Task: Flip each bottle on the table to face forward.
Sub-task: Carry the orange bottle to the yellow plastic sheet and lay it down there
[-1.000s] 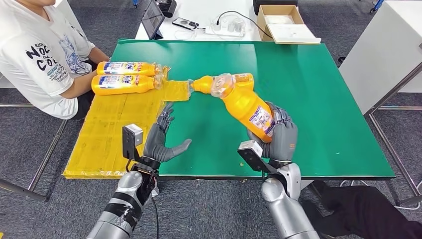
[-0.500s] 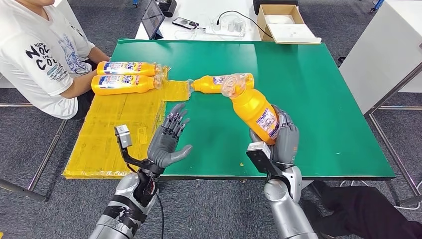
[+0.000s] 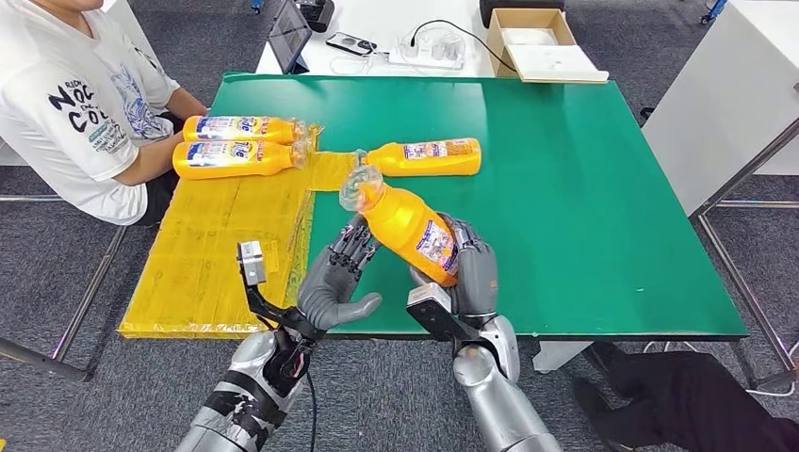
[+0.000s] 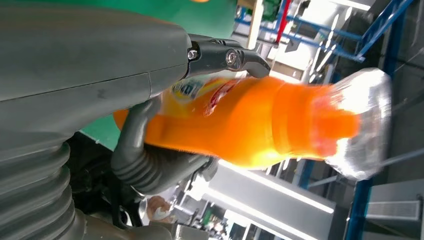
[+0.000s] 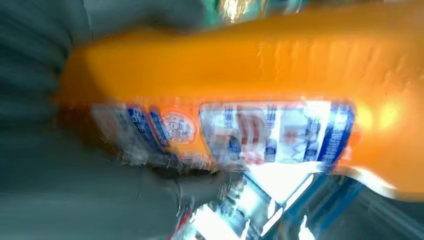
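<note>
My right hand (image 3: 468, 271) grips an orange bottle (image 3: 409, 226) by its lower body and holds it tilted above the green table's (image 3: 584, 207) near edge, its clear-wrapped cap up and to the left. Close up, its blue and white label (image 5: 225, 131) is blurred. My left hand (image 3: 335, 280) is open just left of it, its fingertips (image 3: 354, 238) close beside the bottle; contact is unclear. From the left wrist, the bottle (image 4: 250, 125) lies just beyond the grey thumb (image 4: 100, 75). A second orange bottle (image 3: 424, 157) lies flat on the table behind.
Two more orange bottles (image 3: 240, 129) (image 3: 234, 159) lie on a yellow mat (image 3: 217, 245) at the left, beside a seated person in a white shirt (image 3: 75, 104). A white table behind holds a tablet (image 3: 287, 38) and a cardboard box (image 3: 532, 38).
My right hand has carried the bottle left and nearer, away from the lying bottle. My left hand has moved right and up to meet it.
</note>
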Tool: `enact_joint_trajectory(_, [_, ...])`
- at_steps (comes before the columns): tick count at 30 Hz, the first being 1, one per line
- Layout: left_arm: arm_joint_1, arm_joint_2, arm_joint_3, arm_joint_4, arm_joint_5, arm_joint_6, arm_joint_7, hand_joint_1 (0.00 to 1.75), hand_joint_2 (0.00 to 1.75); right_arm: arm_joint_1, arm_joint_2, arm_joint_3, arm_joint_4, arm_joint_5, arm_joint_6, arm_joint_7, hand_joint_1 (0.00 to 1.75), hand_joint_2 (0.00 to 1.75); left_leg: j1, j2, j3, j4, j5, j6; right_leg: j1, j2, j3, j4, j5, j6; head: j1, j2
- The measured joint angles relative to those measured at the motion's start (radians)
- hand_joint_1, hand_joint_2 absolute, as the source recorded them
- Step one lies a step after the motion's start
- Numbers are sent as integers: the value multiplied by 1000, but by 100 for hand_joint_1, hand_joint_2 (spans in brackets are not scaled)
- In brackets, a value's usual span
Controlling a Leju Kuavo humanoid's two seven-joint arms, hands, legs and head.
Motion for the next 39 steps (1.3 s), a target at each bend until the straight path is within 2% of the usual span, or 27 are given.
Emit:
enact_joint_trajectory(5, [-32, 0, -20, 39, 15, 17, 2, 0, 175, -6, 38, 116, 52, -15, -42, -1, 175, 175, 0, 0, 0, 0, 0, 0, 0, 0, -1, 0, 0, 0, 0, 0])
enact_joint_trajectory(11, [-42, -1, -24, 65, 10, 101, 3, 0, 175, -4, 62, 229, 110, -75, -41, 0, 175, 175, 0, 0, 0, 0, 0, 0, 0, 0, -1, 0, 0, 0, 0, 0])
enact_joint_trajectory(18, [-30, -6, -11, 79, 35, 200, -1, 0, 175, -6, 77, 284, 170, -133, -14, 10, 175, 175, 0, 1, 0, 0, 0, 0, 0, 0, -2, 0, 0, 0, 0, 0])
enact_joint_trajectory(23, [-5, -10, 12, 69, 89, 204, 16, 0, 175, -11, 86, 298, 217, -147, 8, 14, 175, 175, 0, 1, 0, 0, 0, 0, 0, 0, -2, 0, 0, 0, 0, 0])
enact_joint_trajectory(24, [-1, -10, 15, 68, 93, 202, 18, 4, 175, -13, 87, 299, 224, -148, 9, 14, 175, 175, 0, 1, 0, 0, 0, 0, 0, 0, -2, 0, 0, 0, 0, 0])
enact_joint_trajectory(28, [13, -10, 26, 58, 114, 190, 19, 170, 175, -22, 90, 305, 246, -148, 11, 12, 175, 175, 0, 2, 0, 0, 0, 0, 0, 1, -2, 0, 0, 0, 0, 0])
enact_joint_trajectory(29, [17, -11, 29, 54, 122, 189, 19, 175, 175, -25, 92, 306, 251, -146, 12, 12, 175, 175, 0, 2, 0, 0, 0, 0, 0, 1, -3, 0, 0, 0, 0, 0])
enact_joint_trajectory(39, [49, -16, 57, 4, 151, 192, 18, 175, 175, -48, 109, 307, 280, -108, 14, 32, 175, 175, 0, 2, 0, 0, 0, 0, 0, 2, -3, 0, 0, 0, 0, 0])
